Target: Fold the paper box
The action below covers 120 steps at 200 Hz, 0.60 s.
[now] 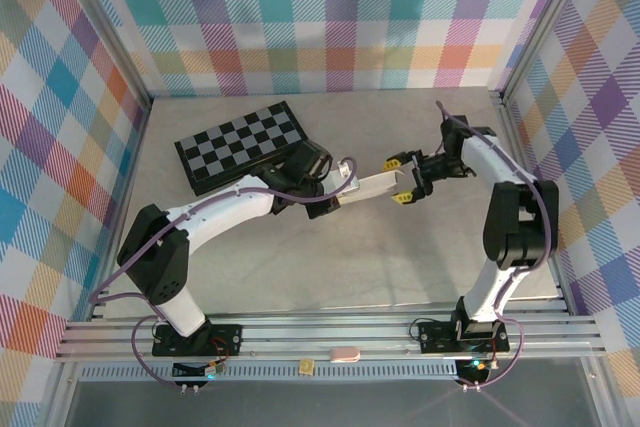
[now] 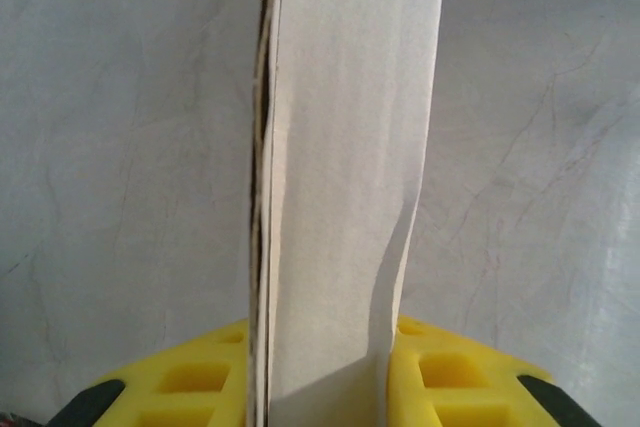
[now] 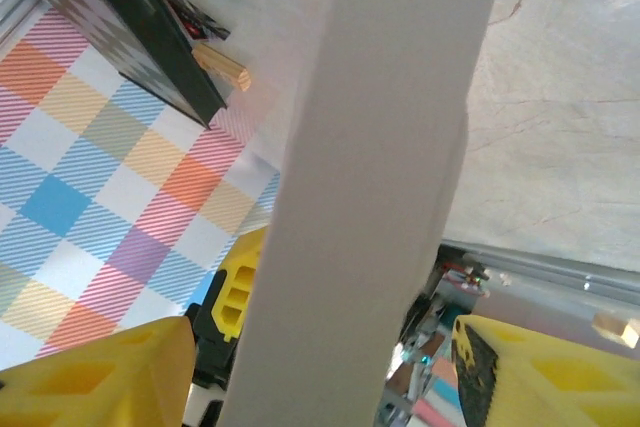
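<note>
**A:** Two tools, one box between them. What is the left tool [image 2: 320,387] doing?

**B:** It is clenched on the paper box [image 1: 370,187]. Its yellow fingers [image 2: 200,352] press both faces of the near end. The box runs straight out ahead of them as a long, narrow, folded strip, with its layers showing along one edge.

**A:** And the other end?

**B:** That end sits between the jaws of the right tool [image 1: 398,179], but that tool is released. From its own wrist view the fingers stand wide, with a gap on either side of the cardboard.

**A:** So one grip carries everything. What could go wrong?

**B:** I'd judge the strip could sag or swing about the left tool, since nothing pinches the far end. A soft dent shows just ahead of the left fingers, and a hard squeeze there might buckle the thin card where no fold belongs. If the right tool closes off-centre, it could twist the strip instead of creasing it.

**A:** Anything farther out?

**B:** A checkered board [image 1: 240,145] lies on the table [image 1: 400,267] just beyond the left tool, and a wide swing could clip it. The box does not touch the table.
</note>
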Each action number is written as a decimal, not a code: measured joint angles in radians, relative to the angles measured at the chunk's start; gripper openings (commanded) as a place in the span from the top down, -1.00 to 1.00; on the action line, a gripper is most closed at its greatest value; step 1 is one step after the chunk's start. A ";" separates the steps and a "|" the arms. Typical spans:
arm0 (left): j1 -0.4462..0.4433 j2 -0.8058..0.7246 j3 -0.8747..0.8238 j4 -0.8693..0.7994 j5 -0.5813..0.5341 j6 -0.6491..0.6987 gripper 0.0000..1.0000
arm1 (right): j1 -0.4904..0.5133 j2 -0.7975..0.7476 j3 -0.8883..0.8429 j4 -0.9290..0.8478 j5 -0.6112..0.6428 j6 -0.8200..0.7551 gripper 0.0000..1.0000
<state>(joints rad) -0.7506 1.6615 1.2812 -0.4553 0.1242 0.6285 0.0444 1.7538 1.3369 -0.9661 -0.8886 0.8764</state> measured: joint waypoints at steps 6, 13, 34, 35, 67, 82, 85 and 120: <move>0.000 0.000 0.013 -0.021 0.002 -0.002 0.71 | -0.006 -0.024 0.001 -0.006 0.018 -0.003 -0.39; 0.000 0.000 0.028 -0.049 0.005 -0.004 0.71 | -0.014 -0.053 0.004 -0.019 0.044 -0.010 -0.38; 0.000 0.000 0.071 -0.140 0.015 -0.008 0.69 | -0.025 -0.125 0.048 -0.082 0.157 -0.042 -0.33; 0.000 0.001 0.074 -0.146 0.017 -0.009 0.69 | -0.025 -0.127 0.050 -0.084 0.162 -0.042 -0.33; 0.003 0.020 0.143 -0.287 0.052 -0.011 0.69 | -0.023 -0.200 0.110 -0.141 0.382 -0.100 -0.10; 0.007 0.029 0.157 -0.328 0.063 -0.011 0.67 | -0.010 -0.229 0.111 -0.147 0.487 -0.142 -0.02; 0.007 0.030 0.157 -0.336 0.064 -0.011 0.66 | -0.006 -0.233 0.111 -0.146 0.504 -0.146 0.00; 0.009 0.061 0.156 -0.397 0.066 -0.011 0.58 | 0.083 -0.279 0.083 -0.091 0.689 -0.290 0.12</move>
<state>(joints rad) -0.7414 1.7229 1.4376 -0.8528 0.1902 0.6170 0.1276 1.4750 1.4200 -1.0573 -0.1997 0.5869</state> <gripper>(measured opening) 0.259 0.453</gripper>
